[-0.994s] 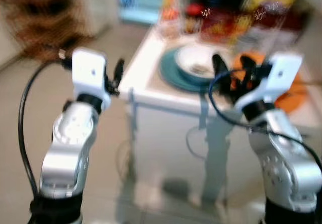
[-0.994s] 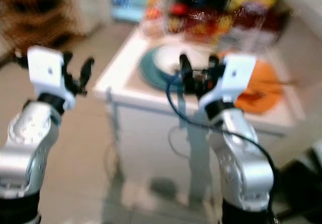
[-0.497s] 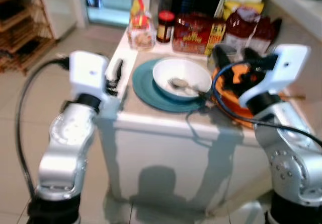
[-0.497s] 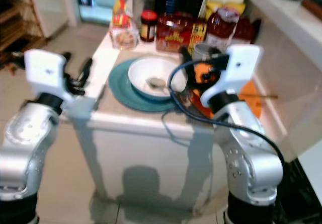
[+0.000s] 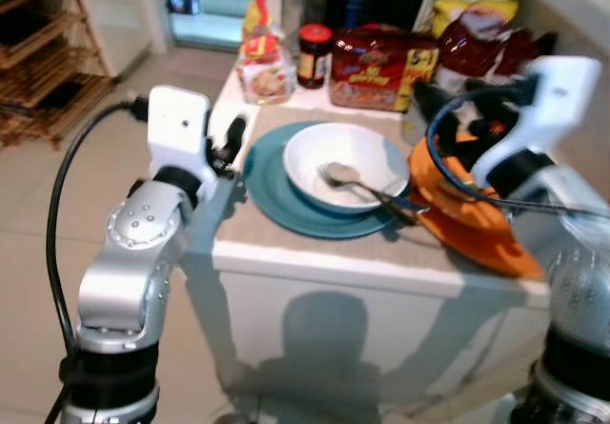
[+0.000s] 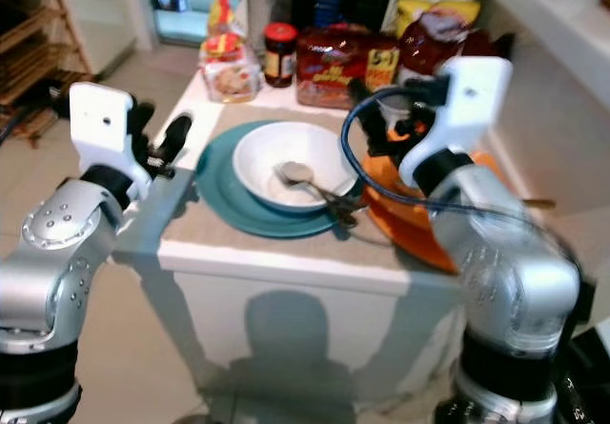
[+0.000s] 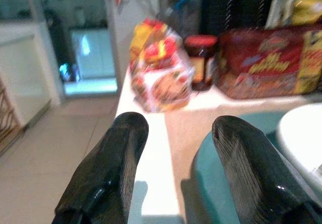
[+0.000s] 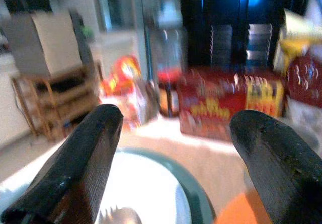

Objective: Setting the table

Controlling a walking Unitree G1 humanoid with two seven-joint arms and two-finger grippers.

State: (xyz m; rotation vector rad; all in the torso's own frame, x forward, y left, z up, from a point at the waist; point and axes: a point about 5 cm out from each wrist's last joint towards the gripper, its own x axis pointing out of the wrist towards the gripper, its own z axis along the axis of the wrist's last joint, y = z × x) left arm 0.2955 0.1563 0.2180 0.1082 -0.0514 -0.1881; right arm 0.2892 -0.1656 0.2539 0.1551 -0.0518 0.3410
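A white bowl [image 5: 310, 157] with a metal spoon [image 5: 355, 182] in it stands on a teal plate [image 5: 272, 191] on the small white table [image 5: 372, 257]. An orange plate [image 5: 472, 224] lies to its right, flat on the table near its front corner. My left gripper [image 6: 160, 129] hovers at the table's left edge beside the teal plate, open and empty; the left wrist view shows its fingers [image 7: 108, 168] spread over that edge. My right gripper [image 6: 381, 114] is above the orange plate's far side, open and empty, with its fingers [image 8: 85, 153] wide apart.
Behind the plates stand a red food bag [image 5: 381, 57], a dark jar [image 5: 315, 50], a clear snack bag [image 5: 262, 70] and more packets. A wooden rack [image 5: 48, 52] stands far left across tiled floor. A white counter runs along the right.
The camera has closed in on the table and the picture has sharpened. Both grippers now sit nearer the plates, the right one over the orange plate. Both stay open.
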